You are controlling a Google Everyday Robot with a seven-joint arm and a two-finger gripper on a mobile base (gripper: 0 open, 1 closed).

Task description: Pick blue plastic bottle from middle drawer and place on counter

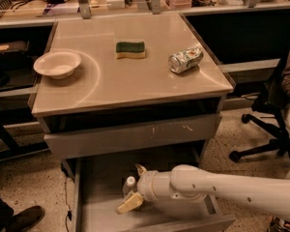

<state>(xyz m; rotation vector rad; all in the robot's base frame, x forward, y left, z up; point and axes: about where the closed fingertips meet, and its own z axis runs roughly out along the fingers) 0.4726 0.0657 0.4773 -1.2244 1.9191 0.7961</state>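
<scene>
The blue plastic bottle (129, 185), small with a white cap, stands upright on the floor of the open grey middle drawer (99, 199), below the counter (135, 81). My gripper (134, 186) reaches into the drawer from the right on a white arm. Its pale fingers (129, 203) are spread open, one behind the bottle and one in front of it, so the bottle sits between them. The bottle's lower part is partly hidden by the gripper.
On the counter lie a white bowl (57, 64) at left, a green-and-yellow sponge (130, 49) in the middle and a crushed can (185, 59) at right. A shut drawer front with scratch marks (135, 135) overhangs the open drawer. An office chair (266, 124) stands at right.
</scene>
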